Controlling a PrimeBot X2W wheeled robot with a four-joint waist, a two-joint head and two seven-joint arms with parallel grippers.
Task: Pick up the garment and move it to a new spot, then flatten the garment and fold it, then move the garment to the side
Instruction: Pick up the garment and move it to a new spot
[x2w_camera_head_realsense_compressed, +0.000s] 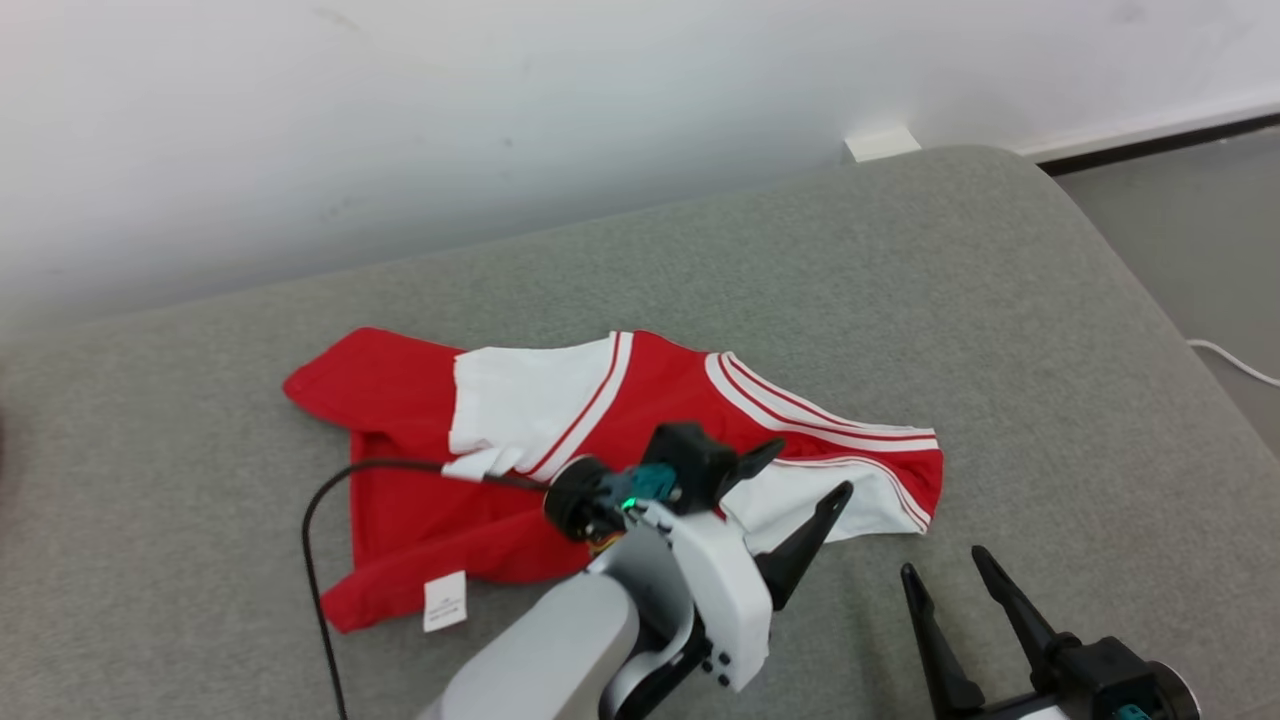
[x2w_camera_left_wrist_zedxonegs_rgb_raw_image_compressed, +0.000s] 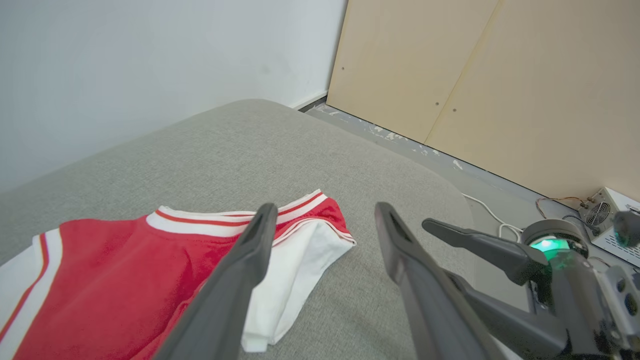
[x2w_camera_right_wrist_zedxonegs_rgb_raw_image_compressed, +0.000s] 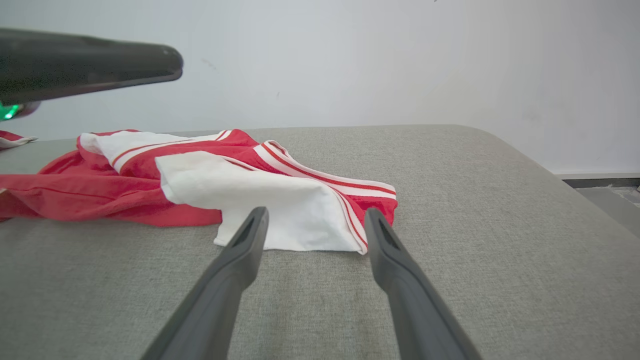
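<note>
Garment (x2w_camera_head_realsense_compressed: 420, 500), a red and white sports top or shorts, lies crumpled and partly doubled over in the middle of a grey cushion (x2w_camera_head_realsense_compressed: 1000, 300), not yet spread flat.

Nearest the robot, at 5 o'clock from the cloth, the right gripper (x2w_camera_head_realsense_compressed: 942, 562) hovers over bare cushion with its fingers wide apart and nothing between them. Just beyond it, the left gripper (x2w_camera_head_realsense_compressed: 800, 478) hangs above the white corner at the garment's 4 o'clock edge. Its fingers are also spread wide and empty, one over cloth and one over cushion. A white label (x2w_camera_head_realsense_compressed: 445, 600) sticks out at 7 o'clock, and a thin black cable (x2w_camera_head_realsense_compressed: 310, 540) from the left arm loops over that side.

The cloth looks thin, light and limp, so it will likely sag and bunch from any single hold. It is neither fragile nor slippery, and it may drag a little on the woven cushion. The striped band (x2w_camera_head_realsense_compressed: 800, 410) running toward 3 o'clock looks thicker and firmer. That band and the near white corner seem the best pinch points, one for each gripper. Farther back, the red part reaches 10 o'clock, toward the pale wall (x2w_camera_head_realsense_compressed: 500, 120).
</note>
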